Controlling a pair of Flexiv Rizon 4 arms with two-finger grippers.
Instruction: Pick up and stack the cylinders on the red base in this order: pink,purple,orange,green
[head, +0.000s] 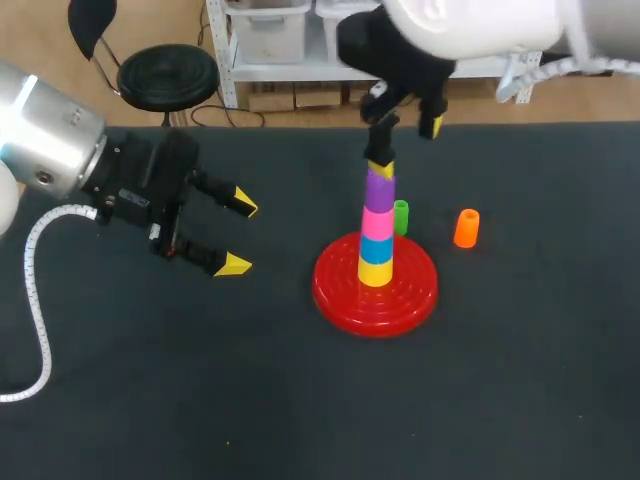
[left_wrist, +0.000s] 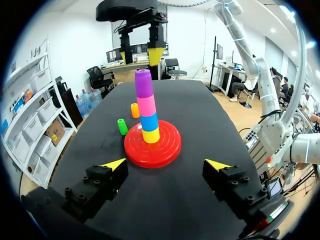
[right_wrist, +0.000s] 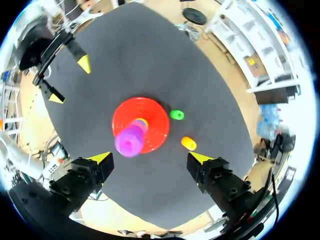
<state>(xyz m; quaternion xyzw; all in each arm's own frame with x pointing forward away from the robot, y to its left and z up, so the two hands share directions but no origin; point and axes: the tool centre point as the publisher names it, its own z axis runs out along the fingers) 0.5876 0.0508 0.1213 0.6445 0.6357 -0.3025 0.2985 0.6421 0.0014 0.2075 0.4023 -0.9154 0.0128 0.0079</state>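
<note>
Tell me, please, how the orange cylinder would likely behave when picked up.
The orange cylinder stands upright on the table, so a sideways nudge might tip it and let it roll. It looks like small hollow plastic: probably light, stiff, perhaps slippery.

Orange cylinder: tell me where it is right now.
In the head view the orange cylinder sits on the table to the right of the red base and the green cylinder, apart from both.
</note>
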